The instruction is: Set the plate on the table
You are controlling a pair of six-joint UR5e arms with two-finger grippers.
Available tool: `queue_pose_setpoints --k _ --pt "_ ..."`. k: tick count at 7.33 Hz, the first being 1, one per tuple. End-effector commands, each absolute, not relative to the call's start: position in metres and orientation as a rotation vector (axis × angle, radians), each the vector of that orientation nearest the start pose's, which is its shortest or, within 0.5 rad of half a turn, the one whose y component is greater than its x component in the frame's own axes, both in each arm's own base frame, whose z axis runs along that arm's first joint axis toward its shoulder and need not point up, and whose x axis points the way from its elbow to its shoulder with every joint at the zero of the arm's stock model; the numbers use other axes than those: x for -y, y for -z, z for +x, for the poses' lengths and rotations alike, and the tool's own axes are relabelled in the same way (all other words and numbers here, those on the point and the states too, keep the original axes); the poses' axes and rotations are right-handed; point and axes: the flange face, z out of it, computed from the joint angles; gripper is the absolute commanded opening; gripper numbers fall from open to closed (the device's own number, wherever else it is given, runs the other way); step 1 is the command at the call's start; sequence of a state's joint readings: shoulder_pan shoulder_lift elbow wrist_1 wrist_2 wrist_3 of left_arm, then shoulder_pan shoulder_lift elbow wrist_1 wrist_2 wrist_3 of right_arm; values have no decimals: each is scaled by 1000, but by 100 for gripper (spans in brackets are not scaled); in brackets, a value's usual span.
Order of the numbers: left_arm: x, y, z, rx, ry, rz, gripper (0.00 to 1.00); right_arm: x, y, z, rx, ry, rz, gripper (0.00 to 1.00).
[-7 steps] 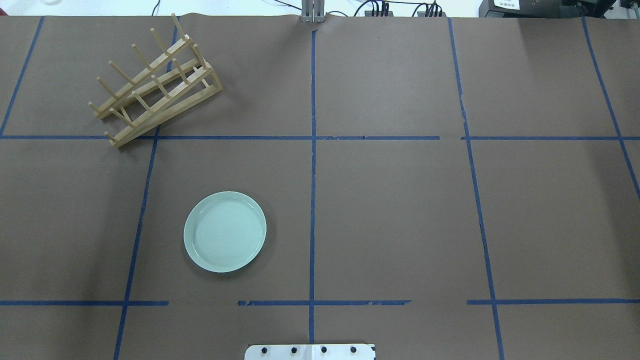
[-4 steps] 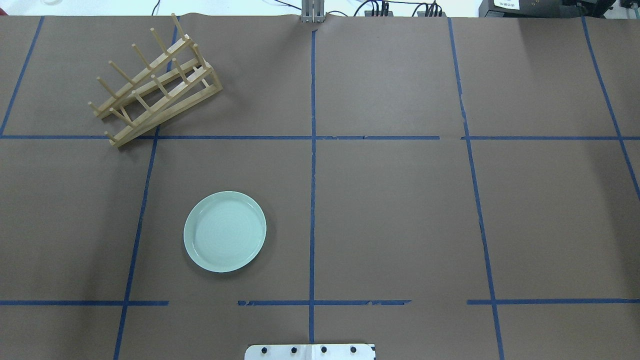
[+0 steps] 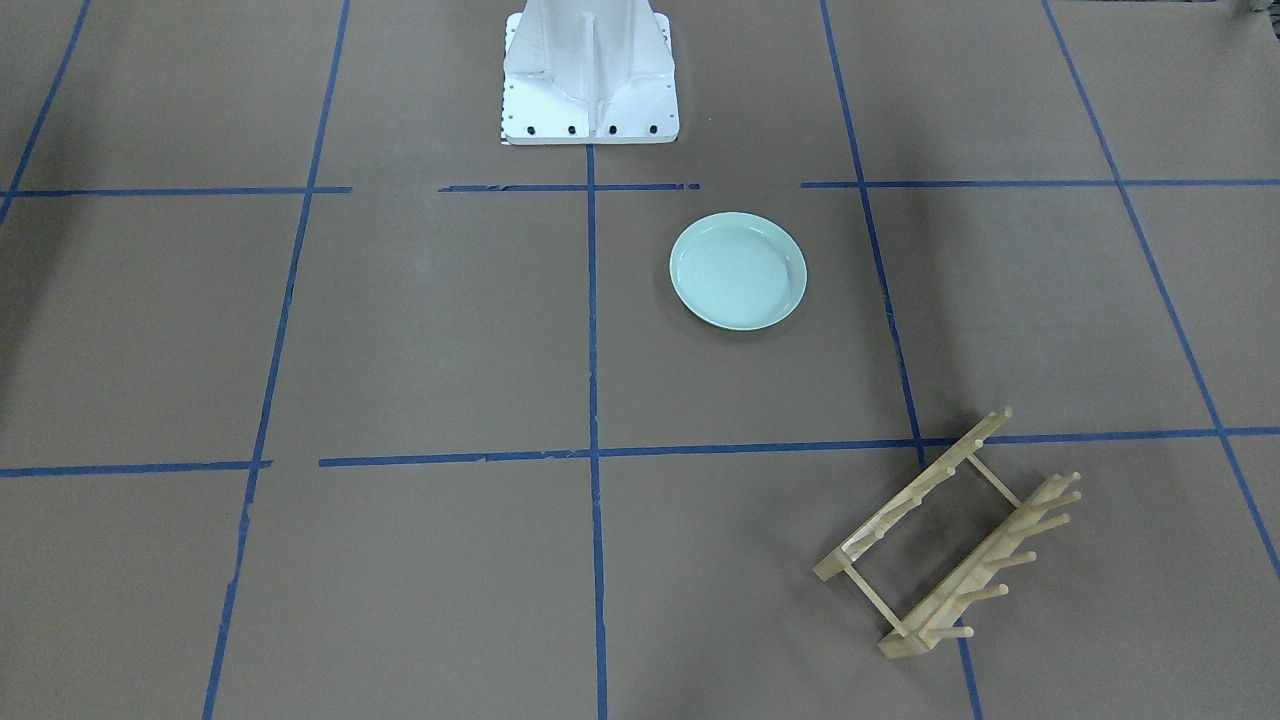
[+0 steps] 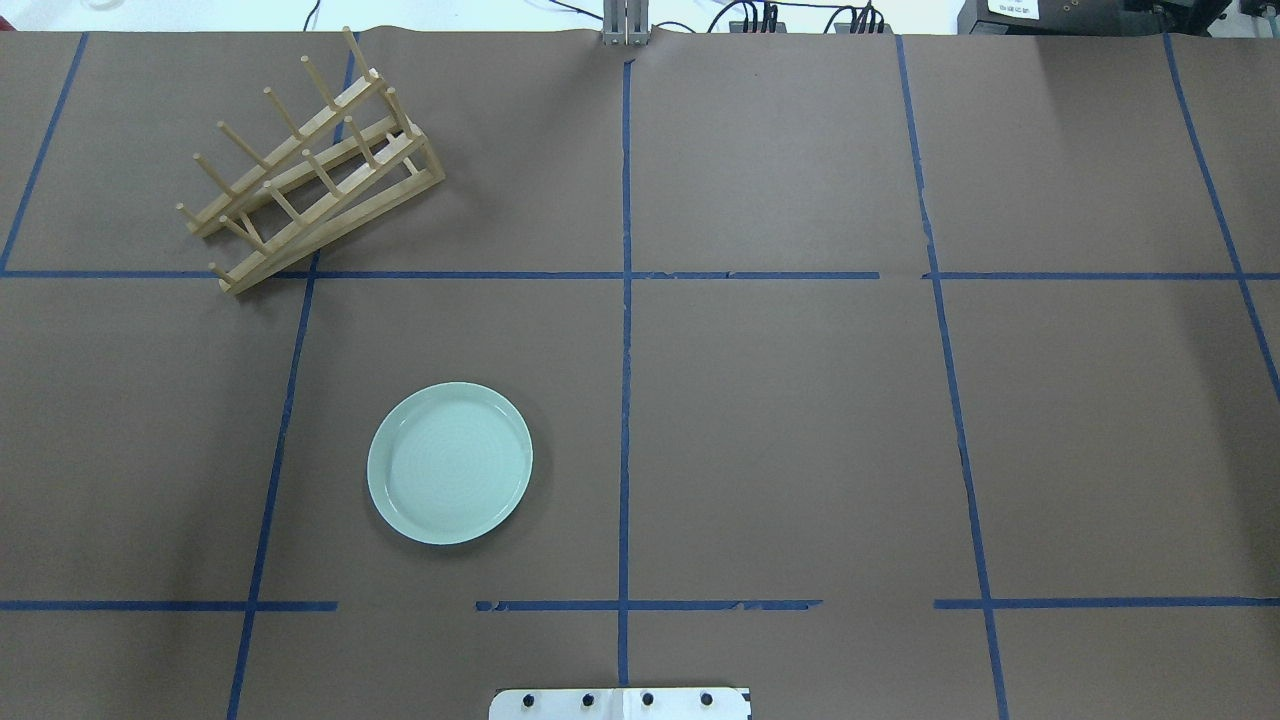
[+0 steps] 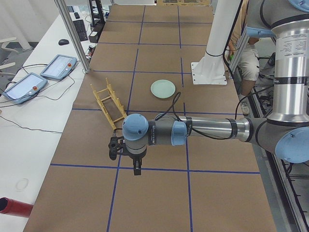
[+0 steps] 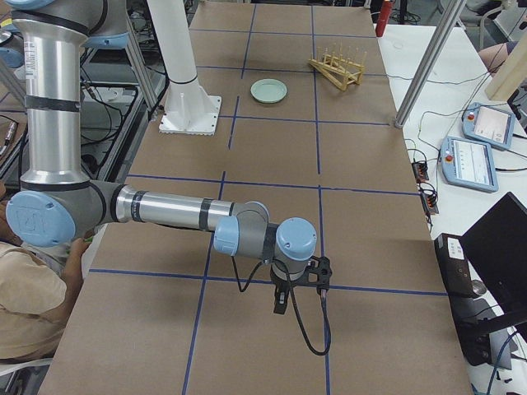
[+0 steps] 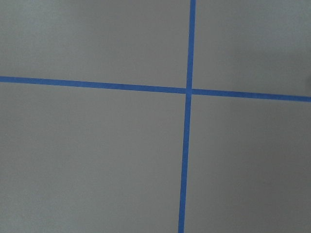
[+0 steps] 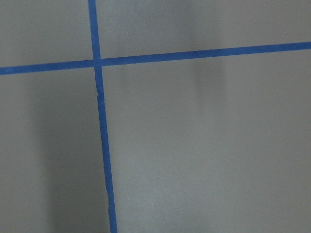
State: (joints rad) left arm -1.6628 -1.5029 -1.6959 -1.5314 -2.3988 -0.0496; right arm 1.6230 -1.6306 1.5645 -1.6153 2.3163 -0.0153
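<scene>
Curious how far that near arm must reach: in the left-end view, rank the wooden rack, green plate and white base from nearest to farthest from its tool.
From the left tool:
1. wooden rack, just beyond it, leftward.
2. plate, farther on, mid-table.
3. white base, farthest, toward the right.

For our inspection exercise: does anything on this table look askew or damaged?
The wooden rack sits skewed to the grid, straddling a line. The blue tape line near the plate has a gap and ragged edges. The plate lies flat, intact.
</scene>
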Motion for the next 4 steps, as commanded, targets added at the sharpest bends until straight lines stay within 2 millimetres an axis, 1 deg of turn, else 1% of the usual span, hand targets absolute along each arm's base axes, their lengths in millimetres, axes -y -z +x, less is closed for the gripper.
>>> queue_pose_setpoints --k 1,2,4 --pt "461 -627 -102 -833 133 35 100 453 -696 89 748 -76 -80 100" --pt "464 -620 -102 -828 129 47 100 454 -696 90 748 -76 -80 100" --pt "465 -618 -102 -828 123 53 100 453 -697 89 748 -77 -82 100"
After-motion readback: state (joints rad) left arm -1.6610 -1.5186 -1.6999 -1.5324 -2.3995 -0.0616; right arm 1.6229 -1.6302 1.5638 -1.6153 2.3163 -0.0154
